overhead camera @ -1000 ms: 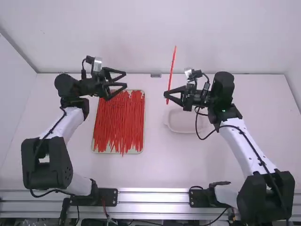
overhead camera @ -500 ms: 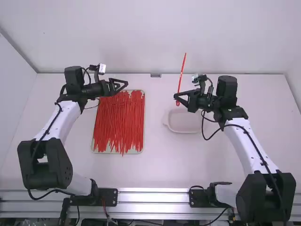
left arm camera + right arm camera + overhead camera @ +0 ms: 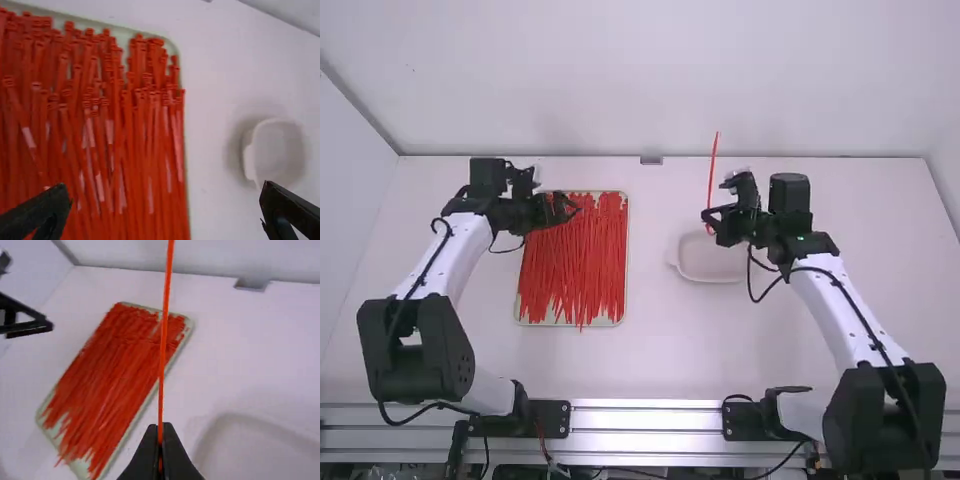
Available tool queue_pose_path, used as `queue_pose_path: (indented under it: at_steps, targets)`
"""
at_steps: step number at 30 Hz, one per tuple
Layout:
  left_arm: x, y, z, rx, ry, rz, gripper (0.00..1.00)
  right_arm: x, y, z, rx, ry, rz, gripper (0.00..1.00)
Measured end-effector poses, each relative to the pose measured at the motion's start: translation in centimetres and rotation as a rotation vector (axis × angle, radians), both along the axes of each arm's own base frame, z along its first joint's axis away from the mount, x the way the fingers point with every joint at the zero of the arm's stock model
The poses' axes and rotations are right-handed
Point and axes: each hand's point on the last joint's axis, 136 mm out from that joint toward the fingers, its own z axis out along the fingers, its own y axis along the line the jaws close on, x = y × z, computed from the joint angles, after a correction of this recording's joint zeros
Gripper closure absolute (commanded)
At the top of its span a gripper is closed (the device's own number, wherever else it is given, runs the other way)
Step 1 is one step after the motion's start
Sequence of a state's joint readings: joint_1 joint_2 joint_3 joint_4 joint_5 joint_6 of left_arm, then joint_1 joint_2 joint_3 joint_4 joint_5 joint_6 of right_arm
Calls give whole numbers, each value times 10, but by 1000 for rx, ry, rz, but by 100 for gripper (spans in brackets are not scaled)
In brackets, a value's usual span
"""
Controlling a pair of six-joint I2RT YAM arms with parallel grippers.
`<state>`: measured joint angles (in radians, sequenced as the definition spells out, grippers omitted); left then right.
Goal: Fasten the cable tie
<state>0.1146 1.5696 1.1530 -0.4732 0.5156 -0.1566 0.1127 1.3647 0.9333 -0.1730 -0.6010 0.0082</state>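
The white counter [image 3: 650,350] bears two things. A pale rectangular tray [image 3: 610,322], heaped with red cable ties [image 3: 570,255], lies at 9 o'clock of its middle. A shallow white dish [image 3: 705,265] sits at 3 o'clock from the tray, apart from it.

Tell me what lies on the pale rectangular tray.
A dense pile of red plastic cable ties covers the pale rectangular tray; only its rim and bits of its floor at the ends show.

A shallow white bowl [image 3: 705,262] sits on the white table [image 3: 650,345] beside a pale tray [image 3: 122,37], with perhaps a grey bracket [image 3: 651,159] behind.
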Motion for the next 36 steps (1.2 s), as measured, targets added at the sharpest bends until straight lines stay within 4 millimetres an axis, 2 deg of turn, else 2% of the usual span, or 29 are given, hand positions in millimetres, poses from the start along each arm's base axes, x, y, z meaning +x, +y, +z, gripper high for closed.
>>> queue_pose_path:
  at_steps: [7,20,25,31,36]
  targets:
    - [-17,11,-41,71,71,42,1,5,-24,-41,-80,13,-143,100]
    - [-39,11,-78,90,126,37,1,-7,-35,-83,-99,15,-210,100]
    - [-39,11,-86,89,105,42,1,-8,-40,-91,-103,8,-246,100]
    - [-46,11,-98,86,112,46,1,-5,-42,-90,-102,-25,-264,100]
    - [-48,10,-99,85,118,46,1,-6,-43,-92,-104,-33,-270,100]
